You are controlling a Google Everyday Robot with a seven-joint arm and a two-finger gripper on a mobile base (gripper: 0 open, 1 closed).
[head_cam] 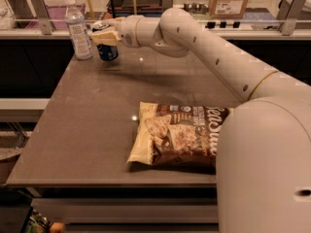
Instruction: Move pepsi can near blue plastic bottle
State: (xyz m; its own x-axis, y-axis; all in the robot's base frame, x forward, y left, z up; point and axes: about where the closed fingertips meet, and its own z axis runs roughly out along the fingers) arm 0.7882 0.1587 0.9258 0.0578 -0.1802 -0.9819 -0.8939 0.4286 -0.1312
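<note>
The pepsi can (108,52) stands upright at the far left part of the surface (92,125), just beside the blue plastic bottle (77,30), on the bottle's right, with a narrow gap between them. The hand (103,37) is clamped on the upper part of the can, its pale fingers (108,37) pressed on it. I cannot tell if the can's bottom touches the surface. A bag of chips (180,135) lies flat nearer the front, well apart from both.
</note>
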